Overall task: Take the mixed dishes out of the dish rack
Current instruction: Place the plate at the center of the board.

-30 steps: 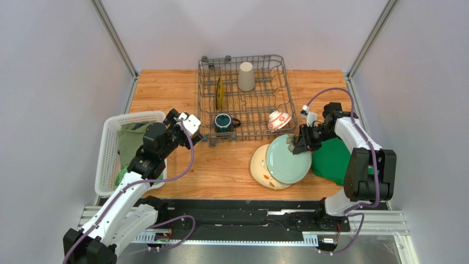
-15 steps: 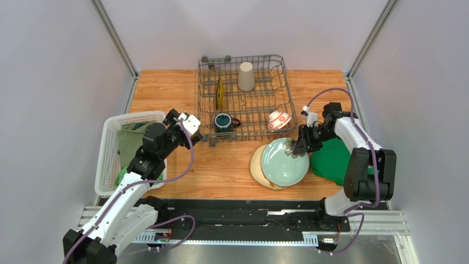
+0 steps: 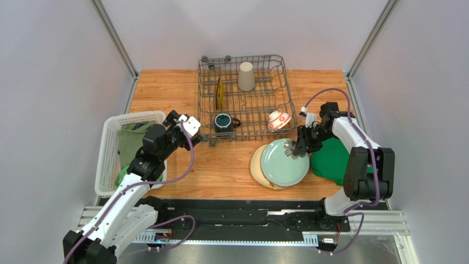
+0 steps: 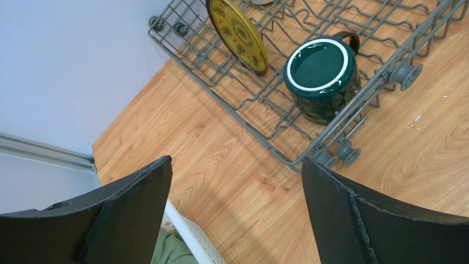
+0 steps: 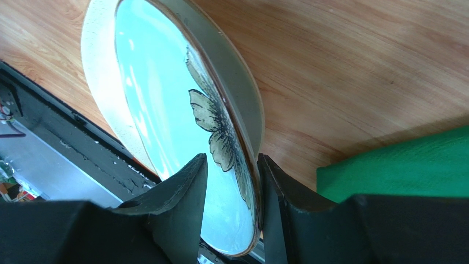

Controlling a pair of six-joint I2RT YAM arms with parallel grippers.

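The dish rack (image 3: pixel 288 88) holds a yellow patterned plate (image 3: pixel 219 93) on edge, a beige tumbler (image 3: pixel 246 76), a dark teal mug (image 3: pixel 223 121) and a small red-and-white bowl (image 3: pixel 278 119). In front of it, a pale green plate (image 3: pixel 284 163) lies on a cream plate (image 3: pixel 257 169). My right gripper (image 3: pixel 300 148) is open and straddles the green plate's right rim (image 5: pixel 165 110); a gap shows beside the left finger (image 5: pixel 187 187). My left gripper (image 4: pixel 236 176) hangs open over bare wood, near the rack's front left corner (image 4: pixel 286 159), left of the mug (image 4: pixel 321 69) and the yellow plate (image 4: pixel 238 34).
A white slatted basket (image 3: pixel 108 159) with green cloths stands at the left. A bright green cloth (image 3: pixel 332 159) lies under the right arm, just right of the plates. Grey walls close in the wooden table.
The pale green plate is still tilted on the cream plate. My right gripper's jaws have parted around its rim. The left arm stayed still.
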